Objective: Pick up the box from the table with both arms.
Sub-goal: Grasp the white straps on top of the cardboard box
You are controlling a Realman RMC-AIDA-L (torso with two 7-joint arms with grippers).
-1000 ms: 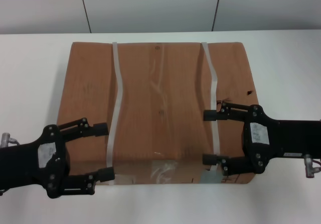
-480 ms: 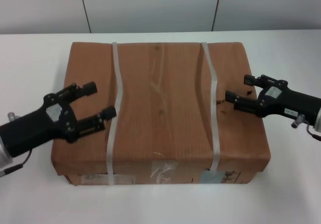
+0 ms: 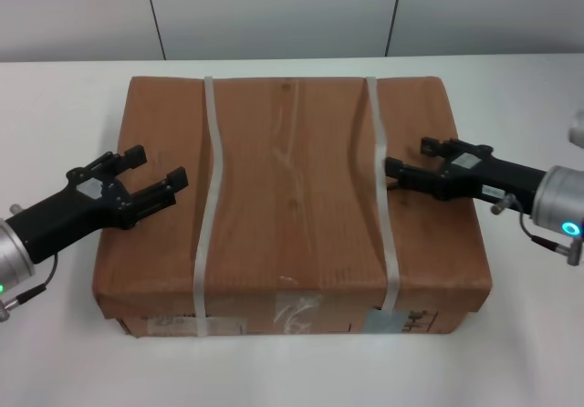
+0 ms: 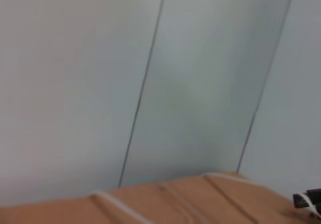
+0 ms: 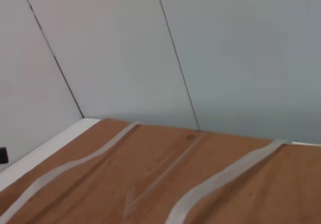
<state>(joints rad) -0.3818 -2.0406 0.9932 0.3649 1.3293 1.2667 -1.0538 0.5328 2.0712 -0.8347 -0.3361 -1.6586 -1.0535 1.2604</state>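
The box (image 3: 292,206), large, flat and brown with two whitish straps, lies on the white table (image 3: 55,106), its taped and labelled side towards me. My left gripper (image 3: 159,168) is open and empty over the box's left edge, fingers pointing inward. My right gripper (image 3: 410,154) is open and empty over the box's top, by the right strap (image 3: 388,179). Neither holds anything. The box top also shows in the left wrist view (image 4: 175,199) and in the right wrist view (image 5: 150,179).
A grey panelled wall (image 3: 274,10) stands behind the table. White tabletop shows on all sides of the box, with a wide strip at the front (image 3: 292,370). A black fingertip of the other arm (image 4: 307,200) shows in the left wrist view.
Both grippers have moved from the box's front corners back to the middle of its sides. In the last half second the right gripper shifted inward to the right strap.
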